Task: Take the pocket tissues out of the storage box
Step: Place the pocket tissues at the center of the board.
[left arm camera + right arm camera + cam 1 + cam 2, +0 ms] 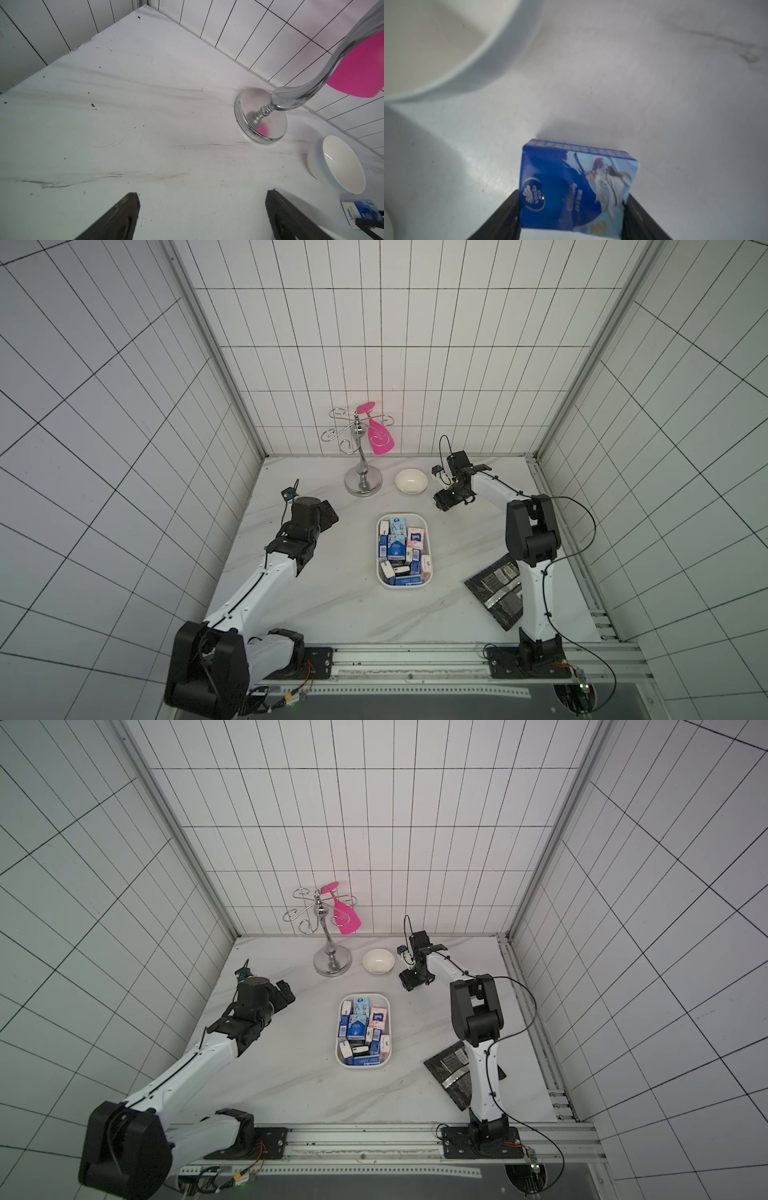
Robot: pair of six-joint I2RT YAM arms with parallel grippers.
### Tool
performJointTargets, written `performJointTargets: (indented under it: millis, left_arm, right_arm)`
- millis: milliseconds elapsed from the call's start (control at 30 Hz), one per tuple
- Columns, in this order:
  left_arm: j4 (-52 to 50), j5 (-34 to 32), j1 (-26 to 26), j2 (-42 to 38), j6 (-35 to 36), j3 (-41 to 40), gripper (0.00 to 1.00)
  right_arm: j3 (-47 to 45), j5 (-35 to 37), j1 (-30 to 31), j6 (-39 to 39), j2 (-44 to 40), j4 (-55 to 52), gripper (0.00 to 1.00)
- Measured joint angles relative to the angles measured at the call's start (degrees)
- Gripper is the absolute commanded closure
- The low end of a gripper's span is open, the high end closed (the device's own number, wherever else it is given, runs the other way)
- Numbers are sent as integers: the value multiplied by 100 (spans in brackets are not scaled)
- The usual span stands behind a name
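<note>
From where I stand, this looks like the carrying-out step for a single packet. The right pincer (441,504) is clenched on a dark blue printed tissue packet (577,187), its jaws pressed against two opposite sides. It sits low over the white marble-patterned table (324,593), just beside the small round white bowl (411,481). That puts the packet outside the shallow white plastic storage box (405,585), at about one o'clock from it. I can't tell whether the packet touches the tabletop. The other pocket tissues (401,549), in blue, black and pink, crowd the box. The left pincer (203,195) is released and empty, out at nine o'clock. Next, I'd guess, the packet wants setting down on bare table clear of the bowl. After letting go, the arm would swing back towards seven o'clock for another, and the tightly packed ones will need a careful pinch.
</note>
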Motion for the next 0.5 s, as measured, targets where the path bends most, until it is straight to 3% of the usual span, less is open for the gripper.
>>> performJointTargets:
  millis: [233,500]
  left_arm:
    - [13,94,-13,9,-63,0,2]
    - [24,170,-66,11,-87,0,2]
  right_arm:
    - [-1049,415,286,944,-636,295,27]
    - [-1561,767,514,1440,-901,627,15]
